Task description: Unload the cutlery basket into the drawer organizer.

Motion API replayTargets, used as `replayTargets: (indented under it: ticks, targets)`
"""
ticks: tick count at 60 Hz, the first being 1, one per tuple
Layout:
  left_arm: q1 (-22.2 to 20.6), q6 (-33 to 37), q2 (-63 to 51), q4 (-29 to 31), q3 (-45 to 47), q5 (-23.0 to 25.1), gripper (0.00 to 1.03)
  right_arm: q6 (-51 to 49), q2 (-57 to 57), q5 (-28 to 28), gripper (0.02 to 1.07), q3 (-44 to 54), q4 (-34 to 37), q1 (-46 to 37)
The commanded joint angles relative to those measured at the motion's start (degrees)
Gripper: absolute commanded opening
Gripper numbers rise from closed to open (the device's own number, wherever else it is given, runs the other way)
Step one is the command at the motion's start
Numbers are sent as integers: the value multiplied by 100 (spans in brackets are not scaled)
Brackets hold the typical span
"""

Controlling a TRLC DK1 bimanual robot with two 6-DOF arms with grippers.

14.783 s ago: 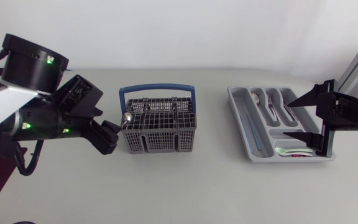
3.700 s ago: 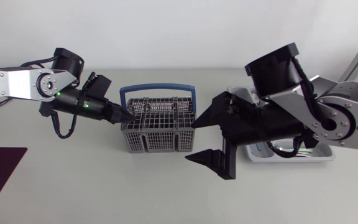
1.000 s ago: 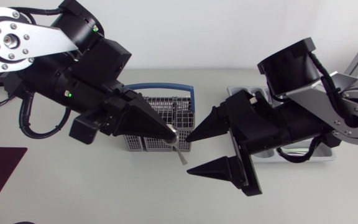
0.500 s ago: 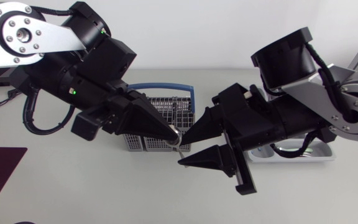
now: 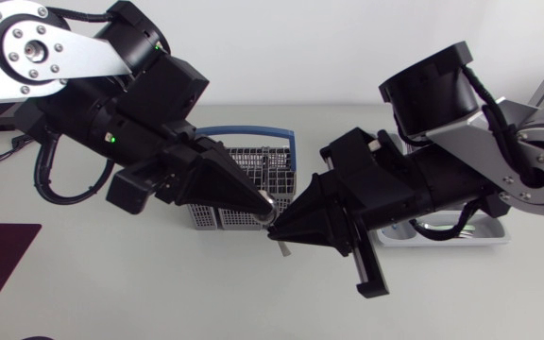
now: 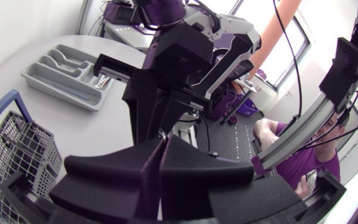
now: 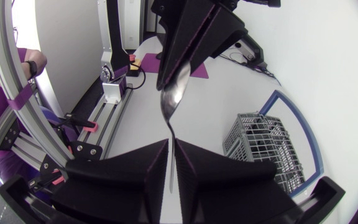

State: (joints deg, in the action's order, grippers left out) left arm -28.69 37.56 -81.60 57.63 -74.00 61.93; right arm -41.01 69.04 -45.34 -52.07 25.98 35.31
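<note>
Now one spoon [image 7: 174,93] hangs over the tabletop [image 5: 111,283] middle between my two claws: my left claw [image 5: 270,215] pinches its bowl, and my right claw [image 7: 171,146] sits narrow on its handle, seemingly gripping. One basket [image 5: 244,162] stands behind them, and one organizer [image 6: 58,91] lies toward the right edge.

The spoon [image 7: 174,93] is shiny, smooth metal. The left gripper [image 5: 268,215] and right gripper [image 5: 276,232] are dull black. The basket [image 5: 277,165] is grey plastic mesh with a smooth blue handle [image 5: 253,131]. The organizer [image 6: 55,90] is smooth grey plastic. The table [image 5: 159,283] looks dull and smooth.
</note>
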Motion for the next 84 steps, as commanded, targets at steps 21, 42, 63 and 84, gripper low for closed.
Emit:
replayTargets:
  ticks: [21, 42, 63, 84]
  targets:
    - [-14, 85, -57, 73, -256, 135, 82, -65, -197, 52, 8, 48, 311, 134]
    - [628, -645, 233, -401, -317, -6, 98, -671, -540, 333, 8, 373, 909, -736]
    - [953, -1453, 549, -1394, 430, -1526, 98, -2253, -1147, 1326, 8, 1393, 927, -3162]
    - [1076, -1664, 654, -1878, 1115, -2607, 98, -3642, -1059, 1994, 8, 2316, -330, -5016]
